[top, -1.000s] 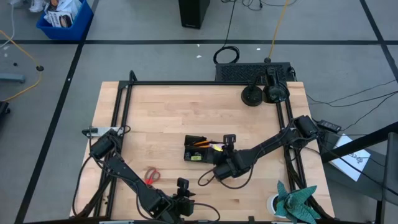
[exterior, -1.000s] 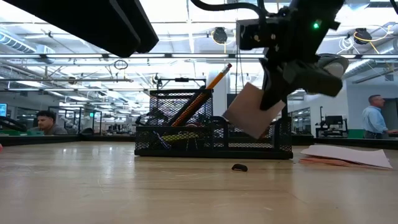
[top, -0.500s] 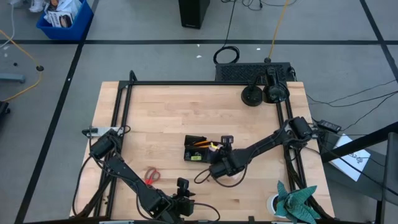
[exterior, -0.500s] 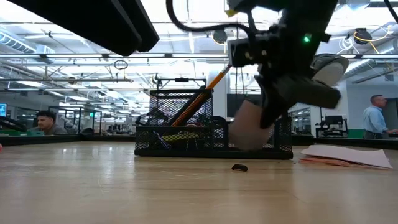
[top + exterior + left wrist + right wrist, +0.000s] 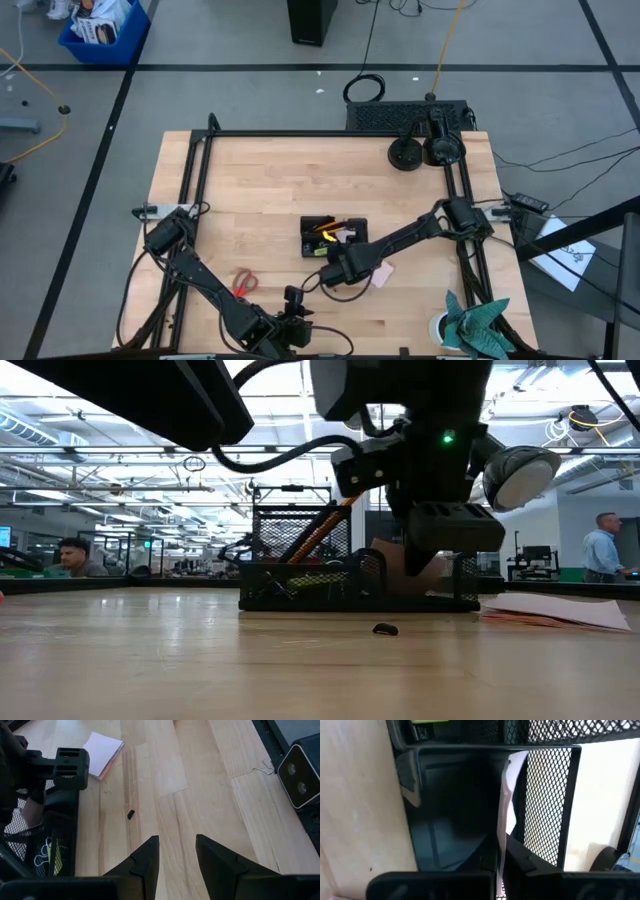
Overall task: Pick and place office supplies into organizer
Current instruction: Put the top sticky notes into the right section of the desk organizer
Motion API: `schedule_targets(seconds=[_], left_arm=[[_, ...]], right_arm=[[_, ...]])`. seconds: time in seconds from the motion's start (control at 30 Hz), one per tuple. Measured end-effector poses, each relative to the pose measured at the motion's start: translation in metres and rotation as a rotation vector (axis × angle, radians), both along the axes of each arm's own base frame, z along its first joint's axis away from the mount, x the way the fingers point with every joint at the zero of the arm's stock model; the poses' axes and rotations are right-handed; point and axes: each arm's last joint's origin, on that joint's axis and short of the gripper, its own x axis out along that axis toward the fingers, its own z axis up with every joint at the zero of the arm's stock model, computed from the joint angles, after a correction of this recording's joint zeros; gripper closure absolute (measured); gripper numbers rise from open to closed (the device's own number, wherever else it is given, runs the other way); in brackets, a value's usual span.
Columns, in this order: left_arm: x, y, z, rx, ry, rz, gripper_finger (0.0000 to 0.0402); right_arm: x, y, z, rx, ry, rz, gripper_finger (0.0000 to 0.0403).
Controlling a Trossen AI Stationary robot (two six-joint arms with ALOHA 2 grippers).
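The organizer (image 5: 333,237) is a black mesh tray holding an orange pencil (image 5: 322,528) that leans on its taller back wall. My right gripper (image 5: 502,857) is shut on a pale note pad (image 5: 504,805) and stands at the organizer's near side (image 5: 432,550), with the pad down inside a mesh compartment. A second pink pad (image 5: 380,275) lies flat on the table to the organizer's right. Red-handled scissors (image 5: 243,282) lie at near left. A tiny black binder clip (image 5: 385,629) sits in front of the organizer. My left gripper (image 5: 175,855) is open near the table's near edge. My right gripper pinches the pale pad by one edge (image 5: 501,851) between its two fingers (image 5: 522,862). The pad is seen edge-on and stands upright along the compartment's mesh wall. Whether its far end rests on the compartment floor, I cannot tell.
Two round black discs (image 5: 425,152) and a black box sit at the table's far right corner. A teal plant stands in a pot at near right. A black frame (image 5: 190,190) borders the table. Bare wood lies left of the organizer. People show beyond the table.
My right gripper has moved down, carrying the pad from above the organizer's right end down into a compartment. The organizer has slid a little toward the table's right. The left arm has kept still.
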Motion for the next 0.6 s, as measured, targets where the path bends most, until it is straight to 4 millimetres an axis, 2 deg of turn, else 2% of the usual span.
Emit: schedule_targets(seconds=[0.33, 0.6], left_arm=[[-0.0006, -0.0007, 0.0, -0.006, -0.001, 0.003, 0.0266], [-0.0007, -0.0008, 0.0, -0.008, 0.0, 0.004, 0.0266]], right_arm=[[0.0039, 0.0015, -0.0075, 0.028, 0.019, -0.014, 0.0401], [0.0063, 0.0053, -0.0092, 0.118, 0.011, -0.023, 0.036]])
